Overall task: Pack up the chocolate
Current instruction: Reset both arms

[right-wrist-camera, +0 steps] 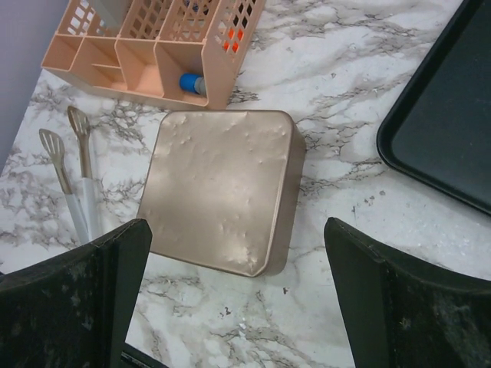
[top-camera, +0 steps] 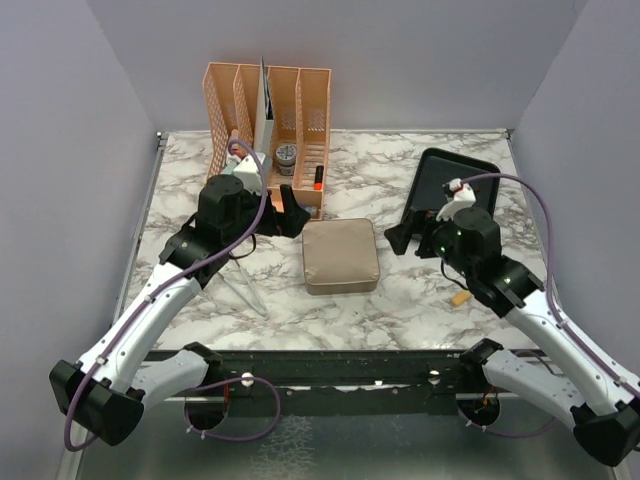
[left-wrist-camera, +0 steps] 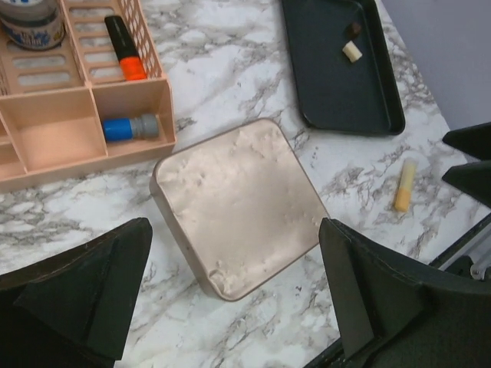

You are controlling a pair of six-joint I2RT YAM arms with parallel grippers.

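Note:
The square gold tin [top-camera: 340,255] lies shut in the middle of the marble table, also seen as the tin [left-wrist-camera: 238,203] and the tin [right-wrist-camera: 219,188]. Two small chocolate pieces lie on the black tray [left-wrist-camera: 337,92]: a cream one [left-wrist-camera: 352,51] and a dark one [left-wrist-camera: 354,31]. A tan stick-shaped piece [left-wrist-camera: 403,185] lies on the marble right of the tin [top-camera: 460,297]. My left gripper [top-camera: 285,213] hovers at the tin's left, jaws open and empty [left-wrist-camera: 234,257]. My right gripper [top-camera: 405,237] hovers at the tin's right, open and empty too [right-wrist-camera: 238,234].
A peach desk organizer [top-camera: 268,110] stands at the back left, holding an orange marker [left-wrist-camera: 123,50], a blue-capped stick [left-wrist-camera: 126,126] and a small jar [left-wrist-camera: 31,23]. Metal tongs [right-wrist-camera: 77,176] lie left of the tin. The tray [top-camera: 450,185] sits at the back right.

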